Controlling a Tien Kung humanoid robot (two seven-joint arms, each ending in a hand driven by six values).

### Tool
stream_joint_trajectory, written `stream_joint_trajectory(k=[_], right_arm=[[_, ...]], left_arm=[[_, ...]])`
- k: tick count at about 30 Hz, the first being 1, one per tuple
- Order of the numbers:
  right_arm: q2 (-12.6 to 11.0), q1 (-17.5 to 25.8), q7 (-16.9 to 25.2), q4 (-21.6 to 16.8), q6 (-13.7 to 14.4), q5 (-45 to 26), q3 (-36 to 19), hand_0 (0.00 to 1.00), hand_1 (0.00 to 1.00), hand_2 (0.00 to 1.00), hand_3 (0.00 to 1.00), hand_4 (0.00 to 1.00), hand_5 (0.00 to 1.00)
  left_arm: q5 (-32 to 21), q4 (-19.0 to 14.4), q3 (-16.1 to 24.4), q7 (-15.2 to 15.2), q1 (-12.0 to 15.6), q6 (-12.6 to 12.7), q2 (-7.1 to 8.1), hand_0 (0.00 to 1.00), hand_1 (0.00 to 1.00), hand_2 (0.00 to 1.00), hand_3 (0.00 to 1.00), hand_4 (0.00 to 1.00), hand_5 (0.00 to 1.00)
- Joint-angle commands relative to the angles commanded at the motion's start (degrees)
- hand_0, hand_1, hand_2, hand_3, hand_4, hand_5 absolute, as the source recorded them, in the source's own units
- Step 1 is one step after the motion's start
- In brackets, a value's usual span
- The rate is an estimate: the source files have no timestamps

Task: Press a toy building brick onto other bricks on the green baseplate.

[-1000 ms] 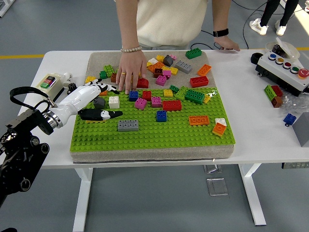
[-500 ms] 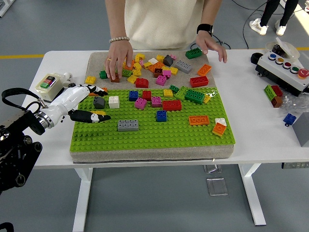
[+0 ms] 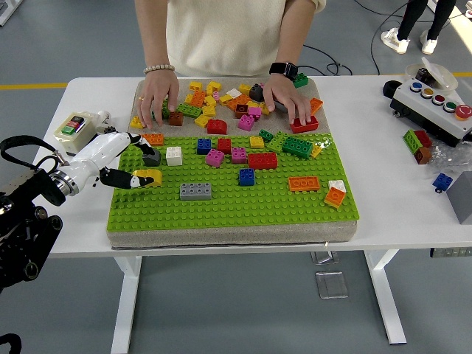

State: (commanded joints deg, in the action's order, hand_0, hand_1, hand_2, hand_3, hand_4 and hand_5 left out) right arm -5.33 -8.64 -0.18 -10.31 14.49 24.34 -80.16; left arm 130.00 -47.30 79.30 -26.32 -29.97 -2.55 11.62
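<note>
The green baseplate [image 3: 221, 210] lies on a grey mat and carries many pressed-on bricks. Among them are a yellow brick [image 3: 148, 177], a dark grey brick [image 3: 152, 156], a white brick [image 3: 174, 155] and a grey brick [image 3: 195, 192]. My left hand [image 3: 127, 161] is at the plate's left edge, fingers spread and holding nothing. Its thumb tip is right beside the yellow brick and its fingers are near the dark grey one. A person's two hands [image 3: 156, 96] [image 3: 289, 97] rest on the loose brick pile [image 3: 221, 103] at the back. My right hand is out of view.
A small box with a green button [image 3: 76, 127] sits left of the mat. A button panel [image 3: 435, 103], loose bricks [image 3: 417, 142], a blue brick [image 3: 442, 181] and a plastic bag are on the right. Another person's legs stand at the far top right.
My left hand has drawn back leftward, uncovering the yellow brick. The person's hands have shifted: one moved left over the pile, the other came down onto the bricks near the red one.
</note>
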Motion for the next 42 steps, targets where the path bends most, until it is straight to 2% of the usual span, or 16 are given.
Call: stream_joint_trajectory(k=[20, 26, 42], right_arm=[[0.0, -0.2, 0.0, 0.0, 0.0, -0.2, -0.1, 0.734, 0.654, 0.703, 0.584, 0.91, 0.492], [-0.1, -0.2, -0.1, 0.0, 0.1, 0.0, 0.0, 0.734, 0.654, 0.704, 0.585, 0.911, 0.49], [0.0, -0.2, -0.2, 0.0, 0.1, -0.1, 0.4, 0.734, 0.654, 0.703, 0.585, 0.911, 0.49]], left_arm=[[0.0, 4.5, -1.6, 0.0, -1.8, -0.8, -0.14, 0.826, 0.716, 0.622, 0.574, 0.872, 0.201], [0.0, 5.5, -2.2, -0.2, -2.1, -0.3, 0.15, 0.824, 0.717, 0.623, 0.574, 0.87, 0.203], [0.0, 7.4, -3.0, -0.2, -2.2, 1.1, -0.27, 0.82, 0.706, 0.607, 0.56, 0.858, 0.179]])
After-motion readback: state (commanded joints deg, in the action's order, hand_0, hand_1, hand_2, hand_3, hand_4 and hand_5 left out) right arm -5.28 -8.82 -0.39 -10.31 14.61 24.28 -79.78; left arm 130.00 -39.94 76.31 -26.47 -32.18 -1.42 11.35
